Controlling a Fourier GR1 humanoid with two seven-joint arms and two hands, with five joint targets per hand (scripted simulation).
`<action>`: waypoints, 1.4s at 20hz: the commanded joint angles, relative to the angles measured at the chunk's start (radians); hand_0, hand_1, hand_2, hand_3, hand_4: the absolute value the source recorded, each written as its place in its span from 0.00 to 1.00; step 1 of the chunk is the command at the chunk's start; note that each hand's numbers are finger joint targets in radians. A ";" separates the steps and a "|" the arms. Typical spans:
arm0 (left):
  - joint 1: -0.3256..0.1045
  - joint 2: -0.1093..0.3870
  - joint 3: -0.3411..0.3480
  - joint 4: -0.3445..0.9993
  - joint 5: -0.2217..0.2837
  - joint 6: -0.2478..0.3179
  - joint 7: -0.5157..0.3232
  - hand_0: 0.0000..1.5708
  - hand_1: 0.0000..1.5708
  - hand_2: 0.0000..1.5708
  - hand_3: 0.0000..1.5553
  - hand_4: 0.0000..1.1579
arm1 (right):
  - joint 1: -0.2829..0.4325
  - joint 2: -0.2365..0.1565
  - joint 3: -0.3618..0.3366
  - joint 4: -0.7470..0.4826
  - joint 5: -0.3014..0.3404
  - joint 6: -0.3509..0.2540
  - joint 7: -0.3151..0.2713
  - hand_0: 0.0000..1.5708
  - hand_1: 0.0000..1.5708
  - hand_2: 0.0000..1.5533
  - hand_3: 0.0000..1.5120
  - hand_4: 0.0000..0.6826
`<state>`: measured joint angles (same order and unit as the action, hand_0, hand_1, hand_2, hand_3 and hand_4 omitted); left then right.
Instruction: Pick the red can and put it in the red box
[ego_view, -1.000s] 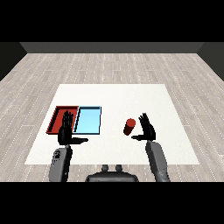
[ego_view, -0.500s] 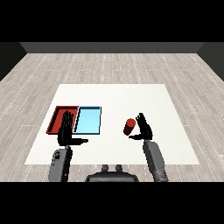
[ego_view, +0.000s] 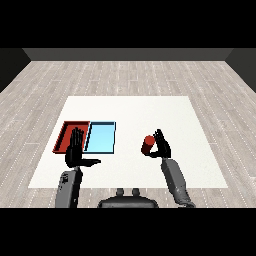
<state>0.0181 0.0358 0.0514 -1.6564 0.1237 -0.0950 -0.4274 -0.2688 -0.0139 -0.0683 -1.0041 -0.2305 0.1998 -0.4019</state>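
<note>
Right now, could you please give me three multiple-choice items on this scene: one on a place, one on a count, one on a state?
1. Where does the red can stand?
A. in the red tray
B. on the white table, right of both trays
C. in the light blue tray

2. How many trays lie on the table?
A. one
B. two
C. three

3. How is the left hand?
A. open, fingers straight
B. curled round the can
C. out of view

Answers:
1 B: the can is on bare table beside the right hand.
2 B: a red tray and a light blue tray lie side by side.
3 A: its fingers point up, holding nothing.
</note>
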 joint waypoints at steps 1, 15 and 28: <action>0.053 -0.010 -0.007 0.003 -0.003 -0.014 -0.051 0.00 0.00 0.00 0.00 0.00 | -0.103 0.011 -0.022 0.131 0.010 -0.023 -0.039 0.00 0.00 0.00 0.00 0.00; -0.039 0.026 0.038 0.089 0.019 -0.025 -0.054 0.00 0.00 0.00 0.00 0.00 | -0.065 0.014 0.073 0.055 -0.042 -0.091 0.002 0.00 0.00 0.00 0.00 0.00; 0.045 -0.020 -0.008 0.044 0.016 -0.031 -0.094 0.00 0.00 0.00 0.00 0.00 | -0.142 0.006 0.050 0.177 -0.008 -0.069 -0.038 0.00 0.00 0.00 0.00 0.00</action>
<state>0.0230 0.0372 0.0632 -1.6176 0.1370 -0.1105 -0.4831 -0.3901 -0.0124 -0.0068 -0.8805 -0.2594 0.1230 -0.3925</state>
